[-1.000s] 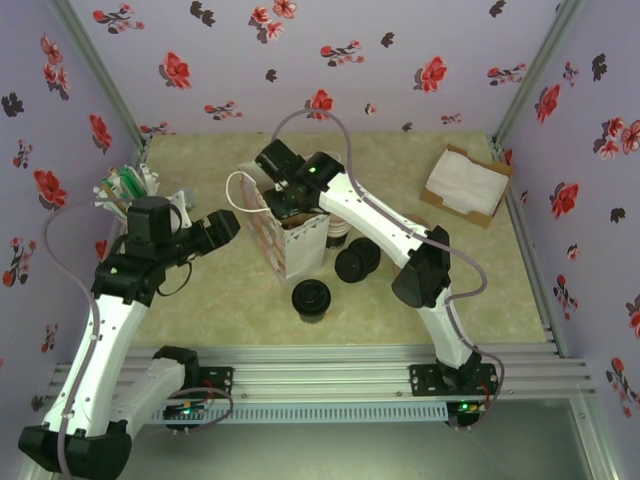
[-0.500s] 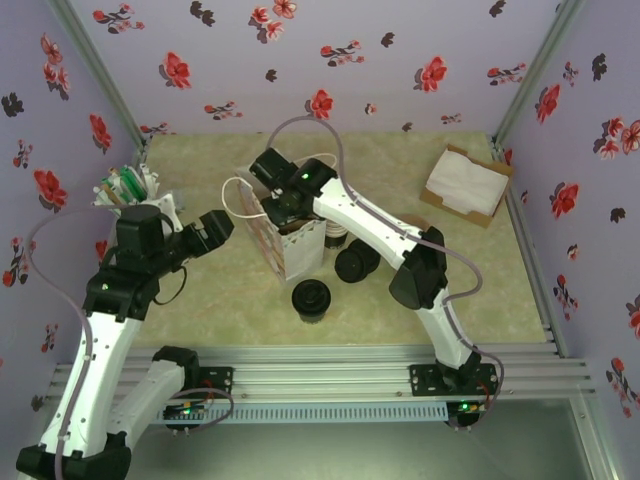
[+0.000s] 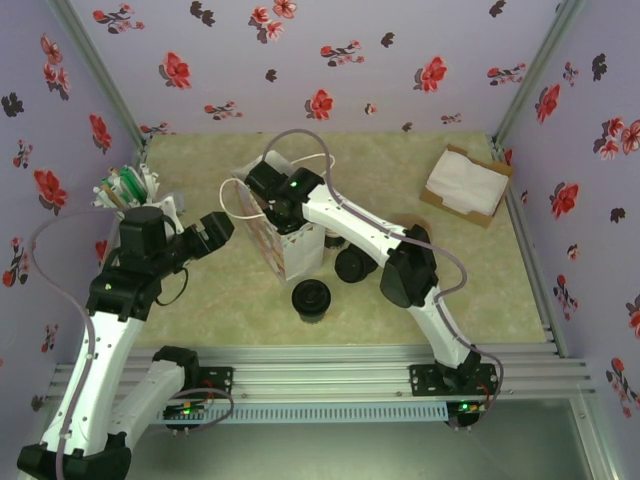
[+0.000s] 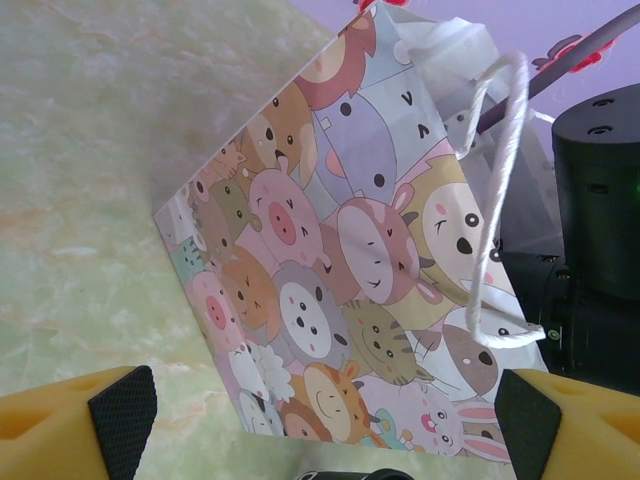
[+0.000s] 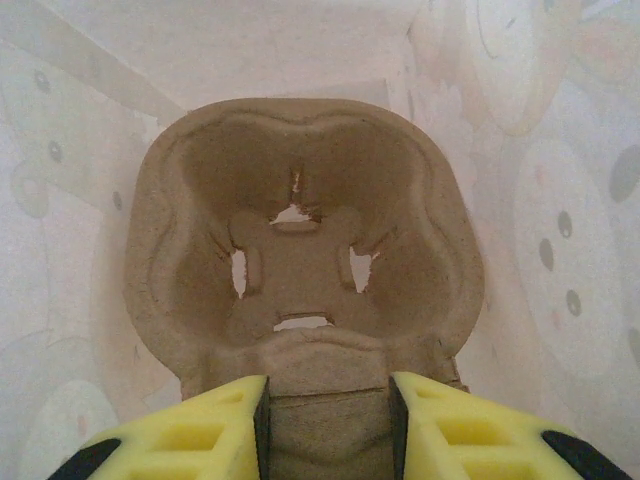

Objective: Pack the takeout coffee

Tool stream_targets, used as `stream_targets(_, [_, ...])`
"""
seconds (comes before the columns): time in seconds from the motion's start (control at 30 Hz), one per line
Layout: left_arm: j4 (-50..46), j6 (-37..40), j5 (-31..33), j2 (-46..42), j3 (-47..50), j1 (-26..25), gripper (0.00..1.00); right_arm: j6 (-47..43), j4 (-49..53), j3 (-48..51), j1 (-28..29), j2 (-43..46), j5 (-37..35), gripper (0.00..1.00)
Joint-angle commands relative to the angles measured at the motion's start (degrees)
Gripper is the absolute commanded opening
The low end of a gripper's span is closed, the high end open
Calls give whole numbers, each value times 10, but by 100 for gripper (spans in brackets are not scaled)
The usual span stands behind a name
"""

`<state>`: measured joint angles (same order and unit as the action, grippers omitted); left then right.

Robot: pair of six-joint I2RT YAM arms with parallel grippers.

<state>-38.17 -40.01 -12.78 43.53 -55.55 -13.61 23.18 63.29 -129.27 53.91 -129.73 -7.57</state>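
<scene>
In the middle of the table [image 3: 440, 290], a paper bag [image 3: 292, 252] with cartoon animals all over it. Standing up, mouth open at the top. On its picture side, a white string handle [image 4: 495, 190].

At the bag's mouth, reaching down from 4 o'clock, the right gripper [image 3: 276, 204]. Seen from the right wrist: yellow fingers [image 5: 200, 430] pinched tight on the near edge of a brown paper cup tray [image 5: 300, 250]. Tray down inside the bag, with the bag's pale walls all around it.

At 9 o'clock from the bag, the left gripper [image 3: 218, 228]. Yellow fingers far apart, with nothing between them. Pointing at the bag's picture side, near it but not touching.

At 5 o'clock from the bag, just beside it, the takeout coffee [image 3: 311, 298]. On the table, outside the bag, seen as a round black shape. No gripper on it. Hard to tell from above if upright or tipped.

At 3 o'clock from the bag, close to the coffee, cups with black lids [image 3: 356, 264], partly under the right arm.

At 2 o'clock, far off by the back right corner, a flat brown box [image 3: 440, 198] with white napkins [image 3: 466, 180] in it.

At 10 o'clock, by the left wall, a white holder [image 3: 125, 187] with green and white bits, too small to name.
</scene>
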Motion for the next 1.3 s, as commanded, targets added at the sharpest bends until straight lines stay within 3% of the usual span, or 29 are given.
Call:
stream_targets(0.0, [10, -4, 8, -5, 6, -3, 90, 13, 11, 3, 4, -21, -11, 36])
stream_targets(0.33, [10, -3, 8, -5, 6, -4, 91, 14, 15, -3, 4, -30, -8, 40])
stream_targets(0.8, [7, -6, 10, -13, 3, -4, 93, 4, 55, -73, 4, 7, -13, 61])
stream_targets(1.27, [-9, -21, 14, -46, -27, -3, 98, -11, 75, -143, 4, 77, -8, 76])
